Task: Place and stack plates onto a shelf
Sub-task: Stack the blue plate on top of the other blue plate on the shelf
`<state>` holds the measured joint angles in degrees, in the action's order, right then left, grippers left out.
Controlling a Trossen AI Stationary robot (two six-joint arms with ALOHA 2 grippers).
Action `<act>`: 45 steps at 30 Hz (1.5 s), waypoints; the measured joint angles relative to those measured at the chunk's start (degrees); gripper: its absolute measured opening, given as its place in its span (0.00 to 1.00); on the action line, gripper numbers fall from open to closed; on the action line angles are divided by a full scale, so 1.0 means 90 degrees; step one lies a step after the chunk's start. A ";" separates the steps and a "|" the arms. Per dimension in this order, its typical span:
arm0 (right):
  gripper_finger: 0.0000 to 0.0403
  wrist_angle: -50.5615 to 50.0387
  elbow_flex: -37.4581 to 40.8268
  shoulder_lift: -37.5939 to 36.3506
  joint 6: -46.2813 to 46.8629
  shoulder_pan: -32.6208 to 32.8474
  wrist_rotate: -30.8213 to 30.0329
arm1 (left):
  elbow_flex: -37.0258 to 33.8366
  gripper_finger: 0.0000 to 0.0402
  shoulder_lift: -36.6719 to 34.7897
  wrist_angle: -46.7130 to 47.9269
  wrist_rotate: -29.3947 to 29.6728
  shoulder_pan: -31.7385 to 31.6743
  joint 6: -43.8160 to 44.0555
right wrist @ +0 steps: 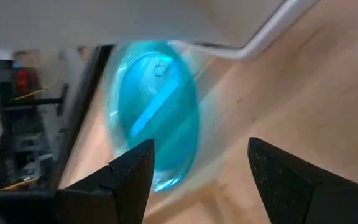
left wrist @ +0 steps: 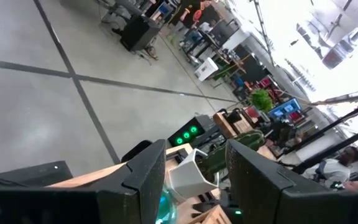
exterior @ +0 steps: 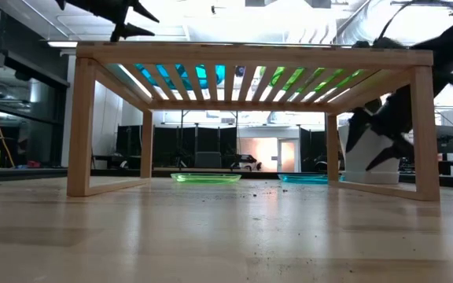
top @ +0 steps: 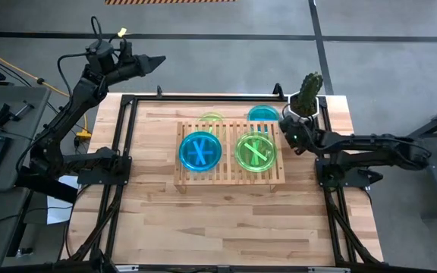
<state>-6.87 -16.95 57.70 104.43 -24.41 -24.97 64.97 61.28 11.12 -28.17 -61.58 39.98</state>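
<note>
The wooden slat shelf (top: 230, 176) stands mid-table. A blue plate (top: 200, 150) lies on its left half and a green plate (top: 255, 150) on its right half. Behind the shelf, a green plate (top: 212, 119) and a blue plate (top: 262, 114) lie flat on the tabletop; the low view shows them as the green plate (exterior: 205, 178) and blue plate (exterior: 309, 178). My right gripper (top: 285, 123) is open just right of the far blue plate (right wrist: 157, 115), not touching it. My left gripper (top: 158, 61) is open, raised beyond the table's far left corner.
A cactus in a white pot (top: 309, 95) stands at the far right corner, close behind my right gripper. A black frame rail (top: 203, 97) runs along the far edge. Bare tabletop (top: 226, 220) lies in front of the shelf.
</note>
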 joint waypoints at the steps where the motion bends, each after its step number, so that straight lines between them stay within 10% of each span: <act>1: 0.60 0.0126 0.0007 0.0169 -0.0081 -0.0171 0.0162 | 0.0000 0.39 0.0000 -0.0005 0.0001 0.0000 0.0058; 12: 0.58 0.2082 0.0009 0.1941 -0.0778 -0.1276 0.1445 | 0.0000 0.39 0.0000 -0.0088 0.0002 0.0000 0.0166; 27: 0.25 0.2440 -0.0338 0.3038 -0.0688 -0.1284 0.1422 | 0.0000 0.39 0.0000 -0.0086 0.0020 0.0000 0.0047; 34: 0.03 0.2238 -0.0332 0.3047 -0.1158 -0.1255 0.1325 | 0.0000 0.39 0.0000 -0.0087 0.0021 -0.0002 0.0050; 45: 0.00 0.2101 -0.0289 0.2158 -0.1944 -0.0955 0.0825 | 0.0000 0.39 0.0000 -0.0120 0.0020 0.0000 0.0159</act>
<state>12.04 -19.55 77.12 86.93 -33.01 -17.54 64.97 61.28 10.04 -27.99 -61.58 41.41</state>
